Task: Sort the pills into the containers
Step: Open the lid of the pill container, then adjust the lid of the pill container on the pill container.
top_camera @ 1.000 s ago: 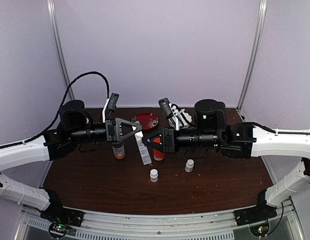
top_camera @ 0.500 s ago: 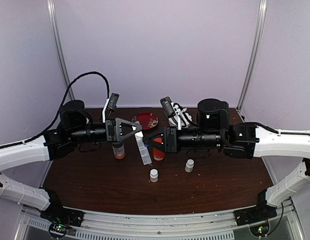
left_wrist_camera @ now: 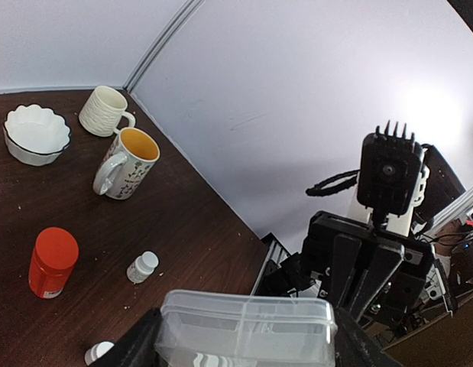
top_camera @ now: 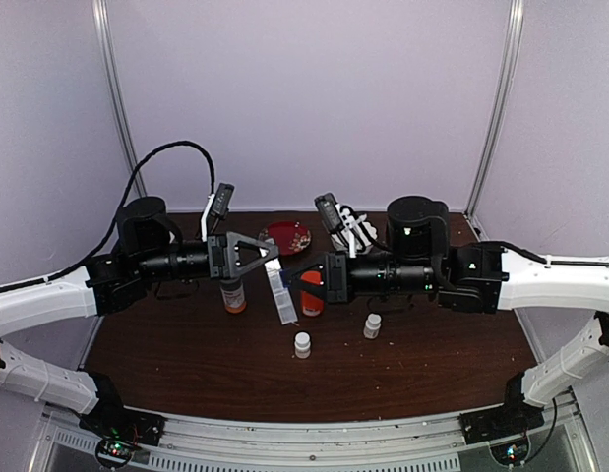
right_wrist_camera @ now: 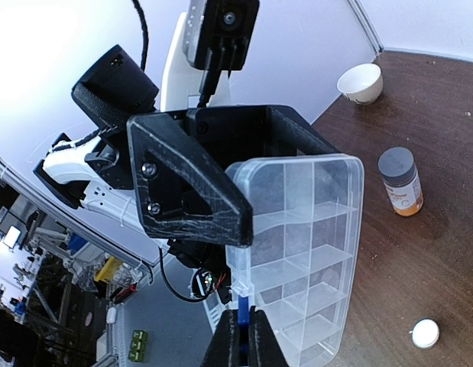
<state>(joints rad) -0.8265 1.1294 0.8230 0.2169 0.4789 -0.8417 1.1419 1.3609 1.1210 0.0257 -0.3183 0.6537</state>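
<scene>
The clear pill box (right_wrist_camera: 312,245) with its two rows of containers hangs on edge above the table, and its compartments look empty. My left gripper (left_wrist_camera: 247,345) is shut on it across its width, one black finger (right_wrist_camera: 190,176) lying over the lid. My right gripper (right_wrist_camera: 240,330) is shut on the small blue latch (right_wrist_camera: 239,304) at the box's long edge. From above, both grippers meet at the box (top_camera: 281,295) over mid-table. Tiny pale specks (left_wrist_camera: 160,274) lie by a small white bottle (left_wrist_camera: 142,267); they are too small to tell as pills.
Under the box stand an orange grey-capped bottle (top_camera: 232,295) and a red bottle (top_camera: 311,297). Two small white bottles (top_camera: 302,343) (top_camera: 372,324) stand nearer the front. A red plate (top_camera: 288,236) sits behind. Two mugs (left_wrist_camera: 125,163) and a white bowl (left_wrist_camera: 36,134) stand far back.
The right arm edged slightly to the right and its jaws closed at the box's edge. The left arm and the box stayed still.
</scene>
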